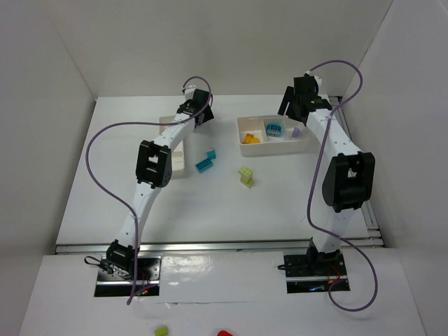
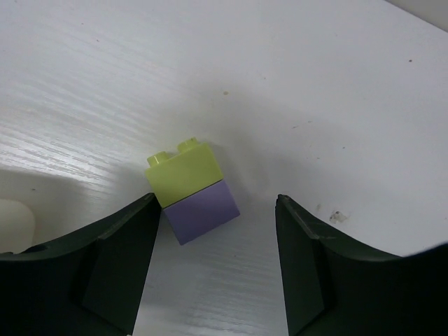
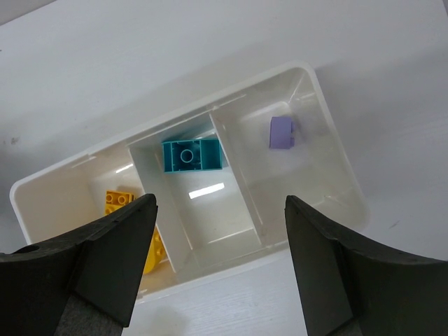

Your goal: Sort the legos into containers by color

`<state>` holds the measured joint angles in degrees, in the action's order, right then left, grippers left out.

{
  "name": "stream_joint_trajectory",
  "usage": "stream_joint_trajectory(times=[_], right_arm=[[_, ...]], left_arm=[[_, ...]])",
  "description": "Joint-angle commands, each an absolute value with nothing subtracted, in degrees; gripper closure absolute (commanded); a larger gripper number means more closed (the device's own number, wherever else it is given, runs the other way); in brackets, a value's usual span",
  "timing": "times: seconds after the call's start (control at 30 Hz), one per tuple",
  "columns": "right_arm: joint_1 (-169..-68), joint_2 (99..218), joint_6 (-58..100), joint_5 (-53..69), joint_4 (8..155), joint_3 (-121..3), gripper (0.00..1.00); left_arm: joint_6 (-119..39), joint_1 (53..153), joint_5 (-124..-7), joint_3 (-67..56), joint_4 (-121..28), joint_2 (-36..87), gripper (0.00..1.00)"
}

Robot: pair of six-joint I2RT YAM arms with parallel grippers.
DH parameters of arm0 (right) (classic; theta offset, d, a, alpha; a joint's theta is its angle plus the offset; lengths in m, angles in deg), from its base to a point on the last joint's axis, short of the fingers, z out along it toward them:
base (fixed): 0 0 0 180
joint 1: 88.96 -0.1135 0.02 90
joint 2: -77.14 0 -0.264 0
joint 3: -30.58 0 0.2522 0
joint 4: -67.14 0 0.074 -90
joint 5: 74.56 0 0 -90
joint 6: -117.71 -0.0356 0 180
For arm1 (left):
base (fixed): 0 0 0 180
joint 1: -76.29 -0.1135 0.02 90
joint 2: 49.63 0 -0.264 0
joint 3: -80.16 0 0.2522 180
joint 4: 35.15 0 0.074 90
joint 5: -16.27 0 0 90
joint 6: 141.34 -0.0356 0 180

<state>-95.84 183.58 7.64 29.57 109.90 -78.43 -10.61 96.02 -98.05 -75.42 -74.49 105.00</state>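
Left claw [image 2: 215, 234] spread wide about a lime-and-purple stack [image 2: 192, 196] on open counter [image 2: 315, 84]; right claw [image 3: 220, 217] gapes, empty, over the edge of the divided tray [image 3: 336, 161].

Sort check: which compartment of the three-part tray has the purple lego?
The right-hand end compartment in the top view holds the purple lego; the middle one holds a teal lego, the other end yellow-orange ones.
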Motion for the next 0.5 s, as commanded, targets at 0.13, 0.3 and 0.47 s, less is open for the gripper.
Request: stream_joint_trajectory(times=[0.13, 0.3, 0.47], right_arm=[[-96.3, 185.2, 8.0, 29.0, 109.8, -80.7, 0.19], [-96.3, 185.9, 8.6, 28.4, 109.8, -80.7, 0.19], [-96.3, 186.4, 8.6, 27.3, 109.8, -80.7, 0.19]], left_arm=[[-11.6, 95.3, -94.8, -77.9, -69.6, 107.0, 0.22], [-12.1, 95.3, -95.6, -77.9, -67.6, 107.5, 0.18], [-11.4, 94.7, -95.6, -77.9, -67.7, 107.5, 0.25]])
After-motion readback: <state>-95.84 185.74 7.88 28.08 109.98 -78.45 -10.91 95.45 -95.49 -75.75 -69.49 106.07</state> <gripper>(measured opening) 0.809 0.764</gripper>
